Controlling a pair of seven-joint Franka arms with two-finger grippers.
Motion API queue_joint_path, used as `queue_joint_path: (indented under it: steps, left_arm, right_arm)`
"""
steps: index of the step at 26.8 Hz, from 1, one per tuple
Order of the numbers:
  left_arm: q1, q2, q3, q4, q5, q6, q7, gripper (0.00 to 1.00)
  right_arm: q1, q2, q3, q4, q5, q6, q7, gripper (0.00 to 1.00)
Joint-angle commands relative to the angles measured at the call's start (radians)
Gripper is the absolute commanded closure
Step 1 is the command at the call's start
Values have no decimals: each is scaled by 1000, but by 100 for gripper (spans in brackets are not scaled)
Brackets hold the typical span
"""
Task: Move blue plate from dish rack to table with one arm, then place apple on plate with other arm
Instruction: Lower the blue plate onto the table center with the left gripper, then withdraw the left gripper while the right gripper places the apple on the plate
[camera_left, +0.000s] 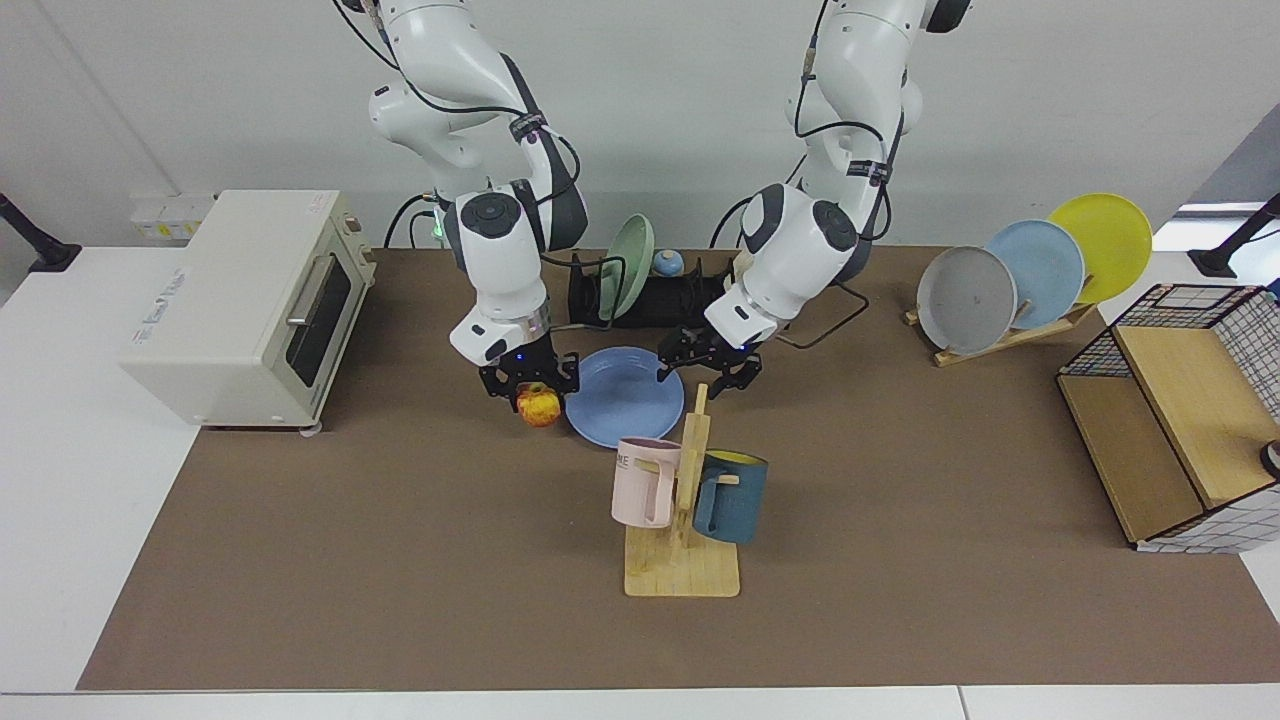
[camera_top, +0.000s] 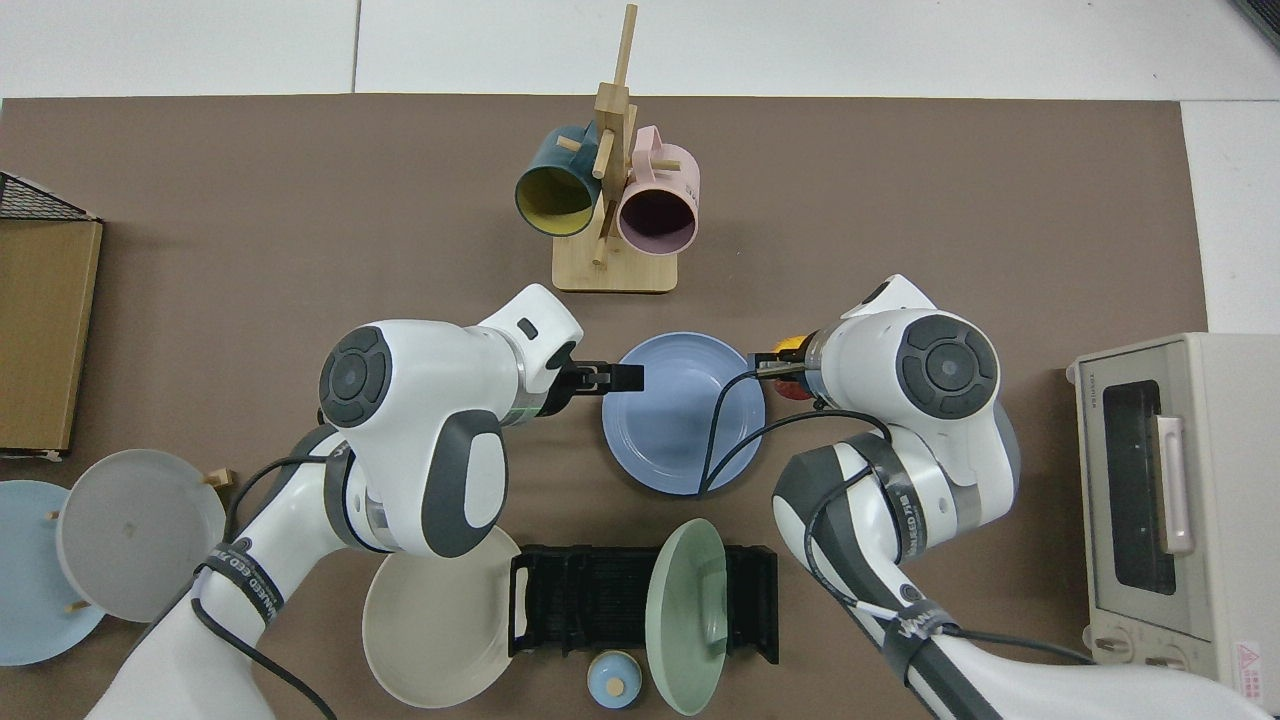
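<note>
The blue plate (camera_left: 622, 397) (camera_top: 683, 412) lies flat on the brown table (camera_left: 400, 560) (camera_top: 250, 250), in front of the black dish rack (camera_left: 660, 296) (camera_top: 600, 600). My left gripper (camera_left: 708, 372) (camera_top: 615, 377) hovers open at the plate's rim on the mug-tree side, holding nothing. My right gripper (camera_left: 535, 385) (camera_top: 785, 368) is shut on the red-and-yellow apple (camera_left: 539, 406) (camera_top: 791, 348). It hangs just above the table at the plate's opposite edge, so the apple is beside the plate and not over its middle.
A wooden mug tree (camera_left: 685, 500) (camera_top: 610, 200) with a pink and a dark blue mug stands close in front of the plate. A green plate (camera_left: 627, 265) stands in the rack, and a beige plate (camera_top: 435, 615) leans at its end. The toaster oven (camera_left: 250, 305), plate stand (camera_left: 1010, 290) and wire basket (camera_left: 1180, 420) sit at the sides.
</note>
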Motion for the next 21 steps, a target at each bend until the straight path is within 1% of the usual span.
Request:
queue_joint_path:
  steps: [1,4,7,9,13,17,19,21]
  left_arm:
    - [31,-21,16,89,135,-115,-91,0]
    - [68,-52,14,155,233,-268,-130,0]
    - [85,-112,16,204,351,-415,-183,0]
    - [93,-150,14,229,405,-497,-210,0]
    - [94,-211,13,258,469,-662,-247,0]
    - [96,-264,19,278,502,-765,-249,0]
    - [110,-277,24,304,502,-813,-249,0]
    - [136,-279,17,341,503,-857,-249,0]
  right_arm:
    - [61,-17,2,-3,-2,3,107,100]
    - [110,-17,3,-6,-2,0,173,100]
    - [158,-2,2,-7,-2,11,231,100]
    - [184,13,2,-6,-2,14,258,100]
    - [194,24,3,-12,-2,25,271,100]
    - [211,42,3,-13,-2,28,265,100]
    - [211,47,3,-16,-3,28,259,100]
    - [208,49,2,-15,-2,29,257,100]
